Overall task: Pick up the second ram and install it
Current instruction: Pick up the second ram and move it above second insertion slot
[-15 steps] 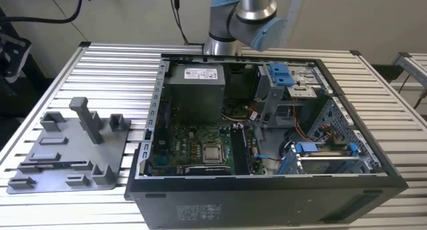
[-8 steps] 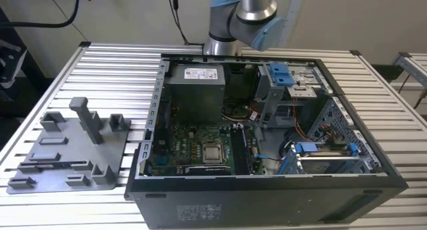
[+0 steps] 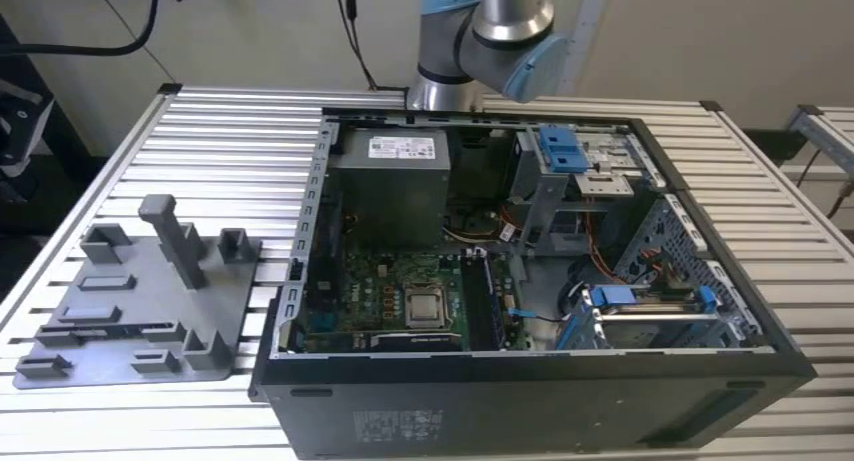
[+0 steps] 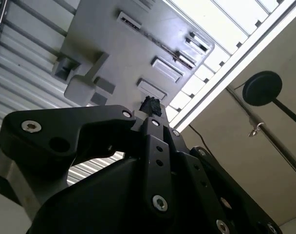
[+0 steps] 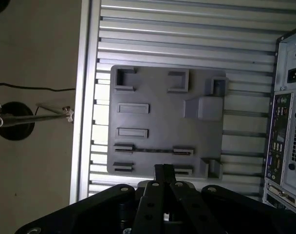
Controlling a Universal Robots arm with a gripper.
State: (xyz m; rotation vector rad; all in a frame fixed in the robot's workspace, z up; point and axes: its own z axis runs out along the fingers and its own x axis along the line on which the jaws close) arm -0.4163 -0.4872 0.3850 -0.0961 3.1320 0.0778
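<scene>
As the gripper hung above the grey holder tray, its jaws stood closed, tip against tip, in both wrist views.

Item, second ram: thin dark stick, set on its long edge in the tray and bridged between two small holders. It sat in the second row in from one tray edge and ran parallel to that edge. It was apart from the gripper, whose tips lay over the outer row just beside it.

Item, holder tray: flat plate with raised brackets and one tall post, lying on the slatted bench near the edge at the exterior view's left.

Item, computer case: black, opened on top, just beside the tray, occupying the bench's middle through to the exterior view's right.

Item, robot arm: base at the bench's back edge, behind the case.
</scene>
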